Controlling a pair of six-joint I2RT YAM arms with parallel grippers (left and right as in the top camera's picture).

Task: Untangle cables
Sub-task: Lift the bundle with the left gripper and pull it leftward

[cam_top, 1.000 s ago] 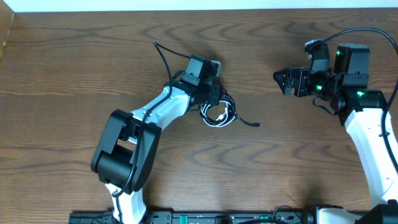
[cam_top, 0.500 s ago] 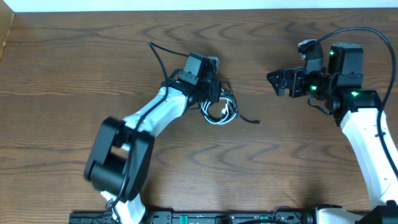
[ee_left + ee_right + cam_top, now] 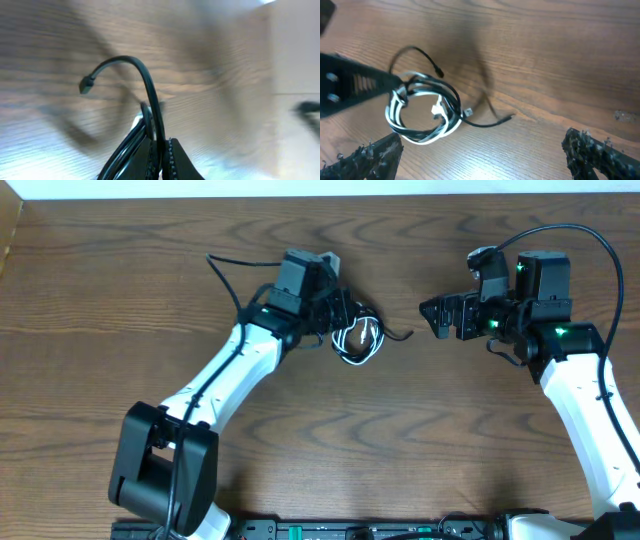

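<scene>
Two white-and-black robot arms reach over a dark brown wood-grain table (image 3: 120, 270). The left arm (image 3: 215, 375) stretches from the near edge toward the middle, and the right arm (image 3: 590, 410) bends in from the right side.

The left claw (image 3: 340, 323) is clenched on the black cord (image 3: 451, 100). In the left wrist view, several dark strands run up between its closed fingertips (image 3: 170, 159). The right claw (image 3: 432, 318) stands released, jaws spread wide, pointing at the cords from the right and well apart from them. Its two fingers (image 3: 370, 157) frame the bottom corners of the right wrist view.

The tangled loop of thin cords (image 3: 358, 340) sits near the table's middle, just right of the left claw's tip. In it the black cord winds together with a white cord (image 3: 395, 112) in one round coil. The blur makes it hard to tell whether the coil rests on the wood or hangs just above it.

A loose black tail (image 3: 487, 122) trails right from the coil toward the right claw. Another black end arches upward, finishing in a small dark plug (image 3: 86, 86).
</scene>
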